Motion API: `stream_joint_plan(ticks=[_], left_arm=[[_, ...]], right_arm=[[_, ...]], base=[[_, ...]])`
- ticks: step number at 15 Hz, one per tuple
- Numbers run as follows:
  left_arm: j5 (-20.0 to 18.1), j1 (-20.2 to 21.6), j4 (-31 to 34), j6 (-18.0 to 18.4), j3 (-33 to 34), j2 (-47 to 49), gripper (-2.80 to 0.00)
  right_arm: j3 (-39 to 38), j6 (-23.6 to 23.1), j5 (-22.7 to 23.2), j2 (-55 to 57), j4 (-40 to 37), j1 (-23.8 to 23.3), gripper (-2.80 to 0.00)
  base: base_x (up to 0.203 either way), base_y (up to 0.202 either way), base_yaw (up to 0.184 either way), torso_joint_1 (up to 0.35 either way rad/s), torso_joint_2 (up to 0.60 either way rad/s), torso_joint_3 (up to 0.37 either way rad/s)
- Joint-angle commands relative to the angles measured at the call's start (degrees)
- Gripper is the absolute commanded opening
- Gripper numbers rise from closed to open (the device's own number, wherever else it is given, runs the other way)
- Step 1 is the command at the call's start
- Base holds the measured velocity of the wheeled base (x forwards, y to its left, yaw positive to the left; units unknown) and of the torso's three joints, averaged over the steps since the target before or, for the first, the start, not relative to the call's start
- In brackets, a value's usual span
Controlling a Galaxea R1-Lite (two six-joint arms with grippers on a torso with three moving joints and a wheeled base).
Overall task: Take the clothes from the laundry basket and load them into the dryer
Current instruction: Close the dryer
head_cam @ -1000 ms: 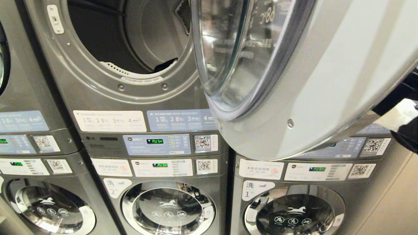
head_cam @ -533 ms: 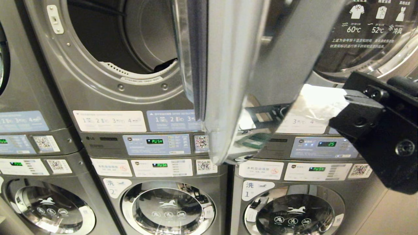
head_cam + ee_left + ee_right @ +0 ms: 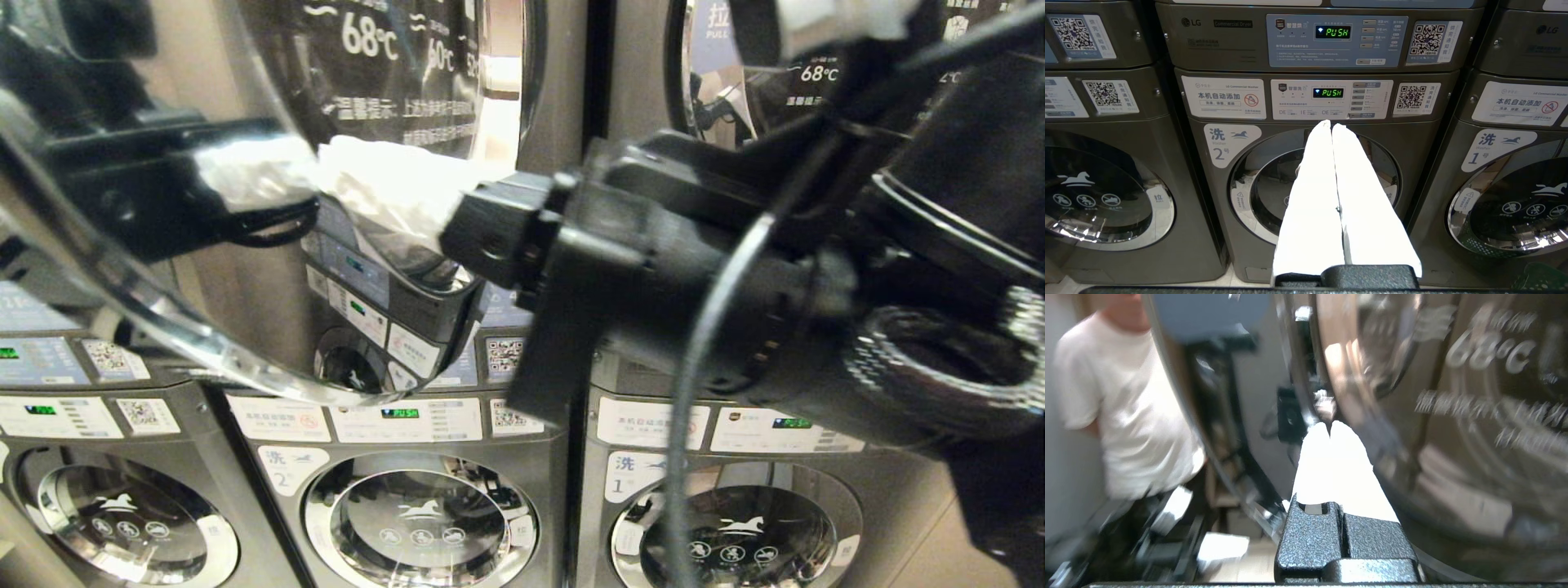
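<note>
Loading looks basically finished, judging by the dryer door (image 3: 245, 204) partway shut with the right hand (image 3: 359, 184) pressed against its glass, fingers together and holding nothing. No clothes visible anywhere, just part of the laundry basket; left hand (image 3: 1331, 126) is parked low, closed and empty too.

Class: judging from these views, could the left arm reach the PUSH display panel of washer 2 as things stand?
Probably yes: the left gripper points straight at washer 2, fingers shut, with nothing between it and the PUSH display panel.

Warm indoor light is glaring off the round glass-and-chrome dryer door (image 3: 245, 204), mirroring my black arm. My right wrist view is smearing with motion blur, my white-tipped right pincer (image 3: 1331, 430) overexposing; the left wrist view is staying crisp and evenly lit.
</note>
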State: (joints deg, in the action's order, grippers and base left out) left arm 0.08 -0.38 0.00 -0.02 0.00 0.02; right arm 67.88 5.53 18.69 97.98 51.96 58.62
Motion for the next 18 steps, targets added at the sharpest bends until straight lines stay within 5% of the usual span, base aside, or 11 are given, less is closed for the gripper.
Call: stream_joint_plan(ticks=[1, 5, 8, 13, 18], left_arm=[[0.01, 0.03, 0.00, -0.06, 0.00, -0.02, -2.80], [0.01, 0.03, 0.00, 0.02, 0.00, -0.02, -2.80], [0.01, 0.03, 0.00, 0.02, 0.00, -0.02, -2.80], [0.01, 0.03, 0.00, 0.02, 0.00, -0.02, -2.80], [0.01, 0.02, 0.00, 0.02, 0.00, -0.02, -2.80]], right_arm=[[10.42, -0.01, -3.72, 12.56, 1.06, 3.02, -2.80], [30.58, -0.64, -14.49, 27.41, 0.97, 6.55, -2.80], [27.51, -0.94, -18.19, 22.56, -0.35, 1.46, -2.80], [3.18, 0.27, -17.40, 8.18, 4.74, -24.84, -2.80], [-17.30, -0.23, -6.30, -2.97, 6.99, -62.44, -2.80]], base=[[0.000, 0.000, 0.000, 0.000, 0.00, 0.000], [0.000, 0.000, 0.000, 0.000, 0.00, 0.000], [0.000, 0.000, 0.000, 0.000, 0.00, 0.000], [0.000, 0.000, 0.000, 0.000, 0.00, 0.000], [0.000, 0.000, 0.000, 0.000, 0.00, 0.000]])
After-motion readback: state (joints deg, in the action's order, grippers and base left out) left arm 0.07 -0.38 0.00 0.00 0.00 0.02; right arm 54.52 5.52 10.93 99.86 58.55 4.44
